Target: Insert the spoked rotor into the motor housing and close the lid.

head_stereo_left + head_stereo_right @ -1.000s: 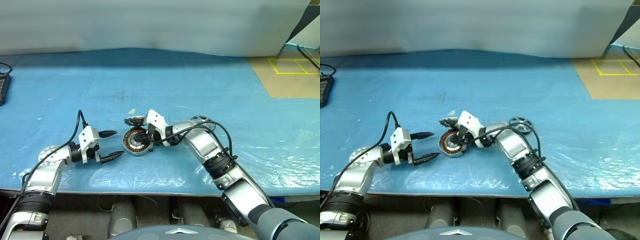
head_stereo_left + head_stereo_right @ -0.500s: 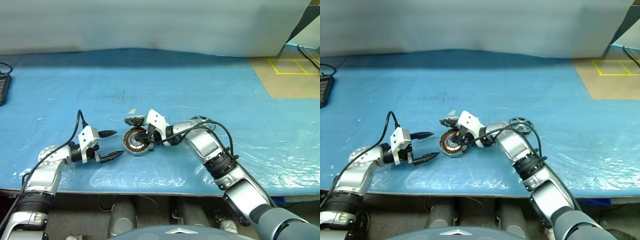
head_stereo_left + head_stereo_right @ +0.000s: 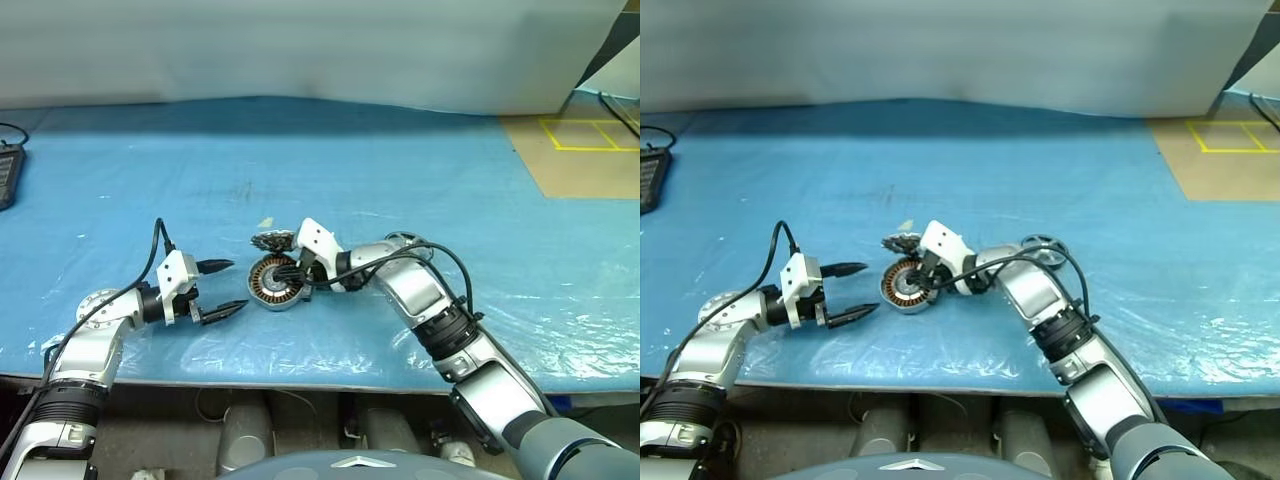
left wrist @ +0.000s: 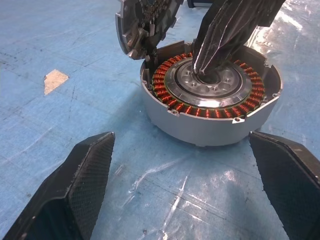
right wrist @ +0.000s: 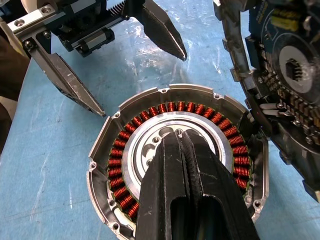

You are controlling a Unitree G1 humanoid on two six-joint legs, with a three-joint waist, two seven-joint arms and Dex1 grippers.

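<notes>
The motor housing point(image 3: 272, 284) lies open on the blue cloth, its copper windings ringing a silver hub point(image 5: 150, 150). The lid point(image 3: 270, 240) stands tilted against the housing's far rim, and its inner face with electronics point(image 5: 287, 75) is turned toward the housing. My right gripper point(image 5: 179, 137) is shut, its tips pressed into the hub's centre; its fingers point(image 4: 220, 40) come down from above. Just left of the housing, my left gripper point(image 3: 238, 285) is open and facing it, holding nothing. The spoked rotor point(image 3: 1045, 247) lies flat behind my right forearm.
A small pale scrap point(image 3: 263, 223) sits on the cloth behind the lid. A black device point(image 3: 5, 175) lies at the far left edge. A brown patch with yellow tape point(image 3: 585, 150) shows at the table's far right corner. The table's front edge point(image 3: 300, 385) runs close below the arms.
</notes>
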